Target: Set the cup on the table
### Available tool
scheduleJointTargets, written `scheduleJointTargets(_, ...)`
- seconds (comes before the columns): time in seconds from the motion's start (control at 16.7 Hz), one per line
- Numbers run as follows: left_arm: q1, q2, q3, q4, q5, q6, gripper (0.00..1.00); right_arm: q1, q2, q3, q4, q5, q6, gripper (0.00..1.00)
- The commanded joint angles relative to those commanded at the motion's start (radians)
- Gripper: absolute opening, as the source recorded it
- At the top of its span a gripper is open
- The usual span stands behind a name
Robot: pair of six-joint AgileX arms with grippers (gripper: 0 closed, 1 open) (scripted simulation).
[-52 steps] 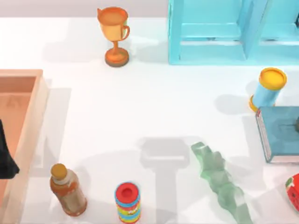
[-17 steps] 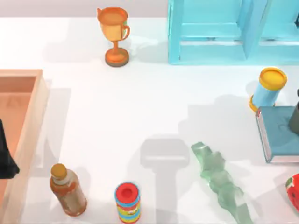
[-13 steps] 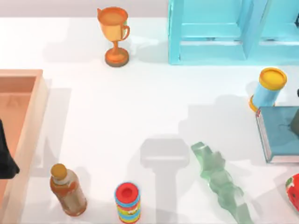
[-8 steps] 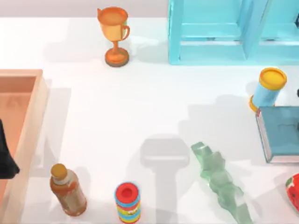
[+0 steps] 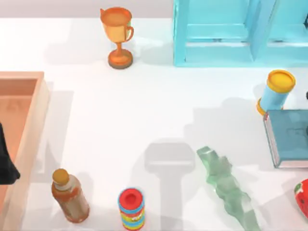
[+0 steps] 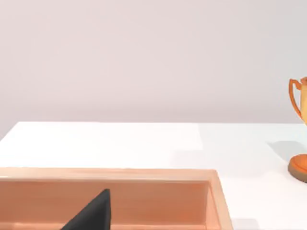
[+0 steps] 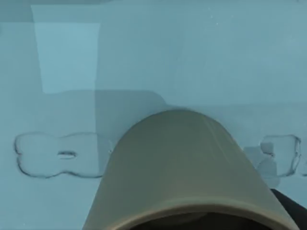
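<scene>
The cup [image 7: 184, 167] sits close under the right pincer's wrist camera above the teal book [image 7: 153, 57], apparently carried toward the white counter [image 5: 144, 106], though I cannot tell whether that pincer pinches it; the left arm idles over the wooden tray [image 5: 29, 125].

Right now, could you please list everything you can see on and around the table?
table: one, glossy white, under everything
trophy goblet: one, orange, far left-centre
shelf unit: one, turquoise, far right
lidded can: one, light blue with yellow lid, right side
book: one, teal, right edge
cup: one, olive-grey, over the book
tray: one, light wood, left edge
bottle: one, brown, near left
striped can: one, red-topped, near centre
wavy piece: one, translucent green, near right
left gripper: dark, over the tray
right gripper: dark, beside the cup
</scene>
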Motion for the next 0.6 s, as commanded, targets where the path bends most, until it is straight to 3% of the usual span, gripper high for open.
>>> scheduleJointTargets(0.6, 0.0, 0.0, 0.0, 0.0, 0.0, 0.0, 1.0, -0.001, -0.034, 0.151, -0.186, 0.0, -0.003, 0.0)
